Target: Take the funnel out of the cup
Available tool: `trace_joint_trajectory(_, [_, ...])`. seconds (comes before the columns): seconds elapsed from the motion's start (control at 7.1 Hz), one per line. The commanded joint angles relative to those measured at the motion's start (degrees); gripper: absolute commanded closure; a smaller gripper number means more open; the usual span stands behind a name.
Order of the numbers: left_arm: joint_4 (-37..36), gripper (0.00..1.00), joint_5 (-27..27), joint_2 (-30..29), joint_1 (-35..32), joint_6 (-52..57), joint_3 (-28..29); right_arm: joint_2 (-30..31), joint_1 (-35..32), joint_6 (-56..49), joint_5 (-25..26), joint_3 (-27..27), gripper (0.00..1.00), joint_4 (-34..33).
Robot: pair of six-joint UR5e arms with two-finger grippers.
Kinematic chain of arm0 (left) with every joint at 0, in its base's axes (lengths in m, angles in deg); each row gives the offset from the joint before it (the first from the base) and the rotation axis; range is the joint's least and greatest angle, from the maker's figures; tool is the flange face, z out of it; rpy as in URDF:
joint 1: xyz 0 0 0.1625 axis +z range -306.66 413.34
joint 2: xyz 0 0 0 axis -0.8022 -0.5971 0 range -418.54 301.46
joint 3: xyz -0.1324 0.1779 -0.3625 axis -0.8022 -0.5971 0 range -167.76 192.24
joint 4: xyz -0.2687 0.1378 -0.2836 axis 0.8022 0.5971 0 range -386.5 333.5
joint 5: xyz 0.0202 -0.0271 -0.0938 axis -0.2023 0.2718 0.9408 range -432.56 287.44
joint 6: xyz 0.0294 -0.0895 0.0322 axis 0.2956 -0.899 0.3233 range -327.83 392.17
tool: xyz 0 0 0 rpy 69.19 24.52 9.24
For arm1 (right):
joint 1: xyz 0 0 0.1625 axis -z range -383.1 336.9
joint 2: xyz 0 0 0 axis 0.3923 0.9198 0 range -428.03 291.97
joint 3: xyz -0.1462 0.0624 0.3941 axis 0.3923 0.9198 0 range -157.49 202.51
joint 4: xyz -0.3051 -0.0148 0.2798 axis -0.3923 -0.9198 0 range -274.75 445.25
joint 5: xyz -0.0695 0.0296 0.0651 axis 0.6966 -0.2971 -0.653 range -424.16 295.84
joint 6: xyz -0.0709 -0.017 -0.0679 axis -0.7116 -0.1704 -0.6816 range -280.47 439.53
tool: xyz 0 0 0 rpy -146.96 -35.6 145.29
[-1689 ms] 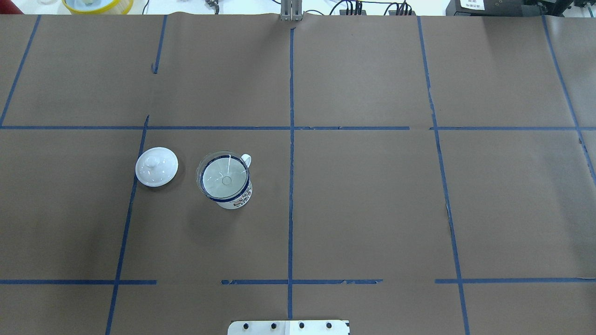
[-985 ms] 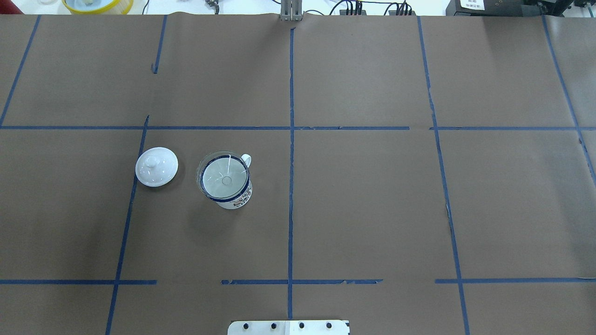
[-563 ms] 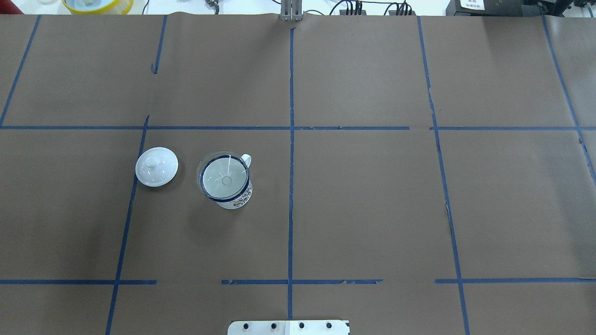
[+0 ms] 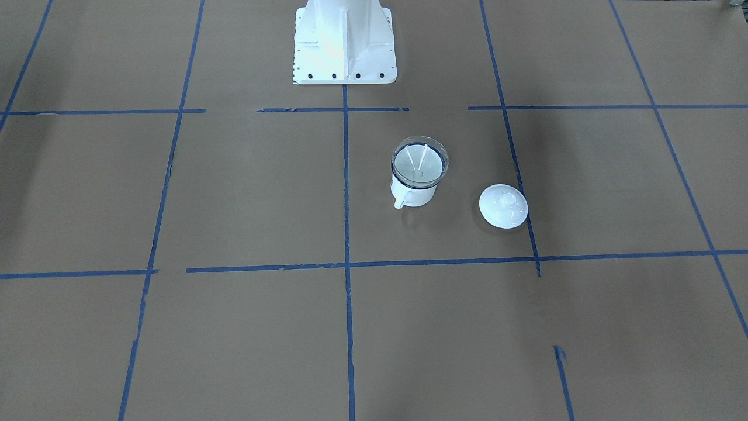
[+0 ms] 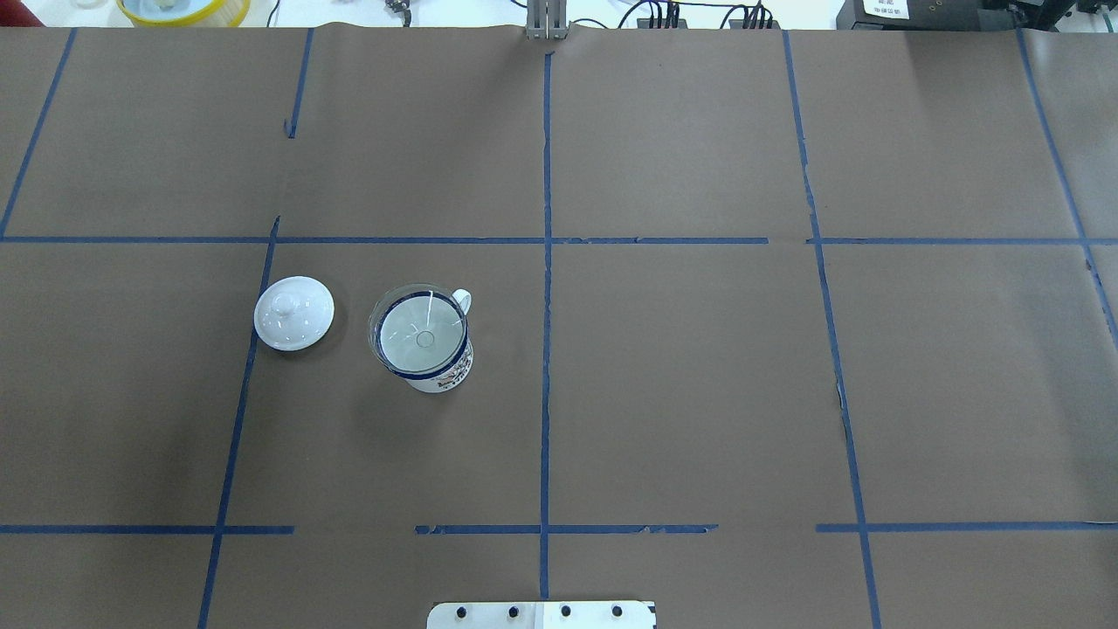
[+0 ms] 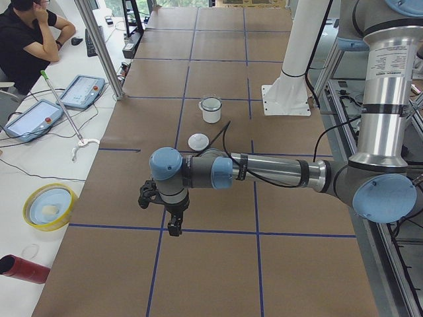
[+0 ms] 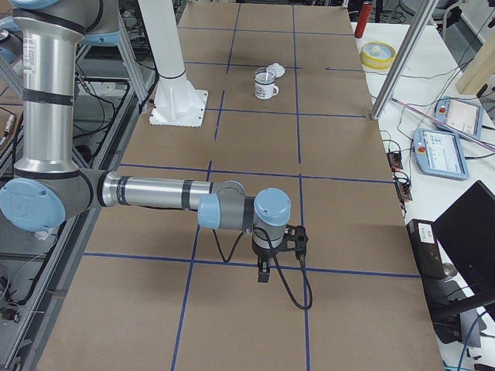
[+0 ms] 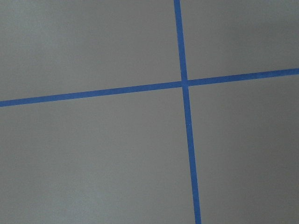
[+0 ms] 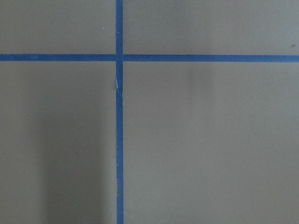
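Note:
The clear funnel (image 5: pixel 419 330) sits in the white cup (image 5: pixel 447 376) with a dark blue rim, left of the table's middle; they also show in the front-facing view, funnel (image 4: pixel 419 162) and cup (image 4: pixel 416 196). My left gripper (image 6: pixel 173 228) shows only in the exterior left view, over the table's left end, far from the cup (image 6: pixel 211 109). My right gripper (image 7: pixel 264 274) shows only in the exterior right view, over the right end, far from the cup (image 7: pixel 266 85). I cannot tell whether either is open or shut. The wrist views show only brown paper and blue tape.
A white domed lid (image 5: pixel 293 313) with a knob lies on the table beside the cup. The robot's white base (image 4: pixel 343 44) stands at the table's near edge. An operator (image 6: pixel 30 39), tablets and a yellow bowl (image 6: pixel 48 206) are beyond the far edge.

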Motion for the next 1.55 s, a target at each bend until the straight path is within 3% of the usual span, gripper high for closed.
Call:
trace_joint_trajectory(0.0, [0.07, 0.00, 0.07, -0.66, 0.09, -0.09, -0.15, 0.00, 0.00, 0.00, 0.00, -0.04, 0.00, 0.00])
trace_joint_trajectory(0.28, [-0.46, 0.00, -0.19, -6.18, 0.09, -2.88, -1.02, 0.00, 0.00, 0.00, 0.00, -0.04, 0.00, 0.00])
trace_joint_trajectory(0.56, [-2.38, 0.00, -0.02, -6.56, 0.79, -15.16, -10.81, 0.00, 0.00, 0.00, 0.00, 0.05, 0.00, 0.00])
trace_joint_trajectory(0.99, [-5.38, 0.00, 2.53, -9.18, 10.16, -30.19, -21.57, 0.00, 0.00, 0.00, 0.00, -0.04, 0.00, 0.00])
trace_joint_trajectory(1.41, [-5.30, 0.00, 2.35, -16.63, 19.48, -44.68, -23.26, 0.00, 0.00, 0.00, 0.00, -0.04, 0.00, 0.00])
